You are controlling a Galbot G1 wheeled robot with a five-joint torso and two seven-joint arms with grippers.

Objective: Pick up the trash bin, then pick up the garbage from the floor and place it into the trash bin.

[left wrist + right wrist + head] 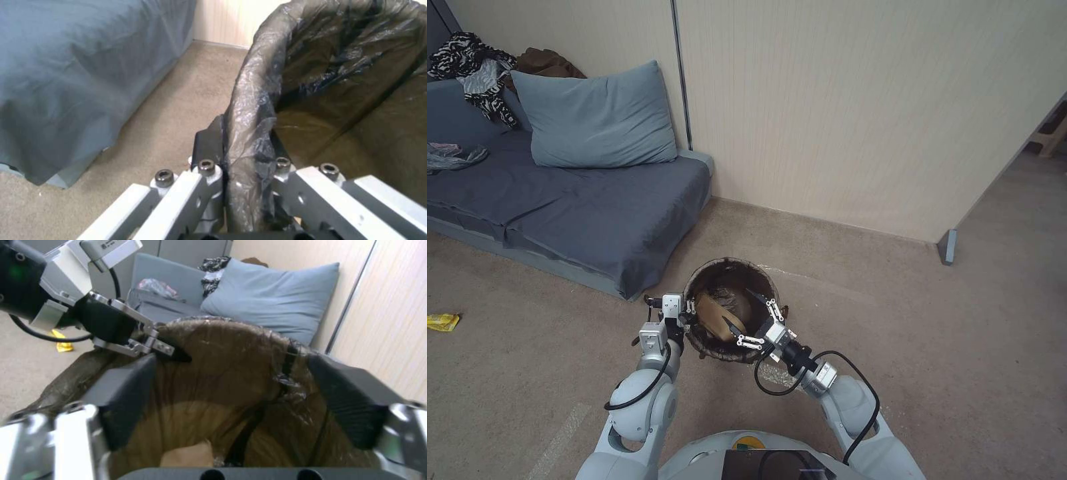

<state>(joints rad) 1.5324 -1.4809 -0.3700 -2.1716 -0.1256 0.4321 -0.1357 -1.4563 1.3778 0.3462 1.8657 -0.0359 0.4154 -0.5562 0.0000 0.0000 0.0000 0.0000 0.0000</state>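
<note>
The head view looks steeply down from above the robot's shoulders, facing the wall, with the sofa [560, 207] at upper left and the trash bin [730, 310] at lower centre. The left wrist view sits very close at the bin's rim [253, 110], facing along it toward the sofa and wall. The right wrist view looks from just above the bin's mouth toward the pillow [276, 296]. All three share the bin and sofa.
</note>
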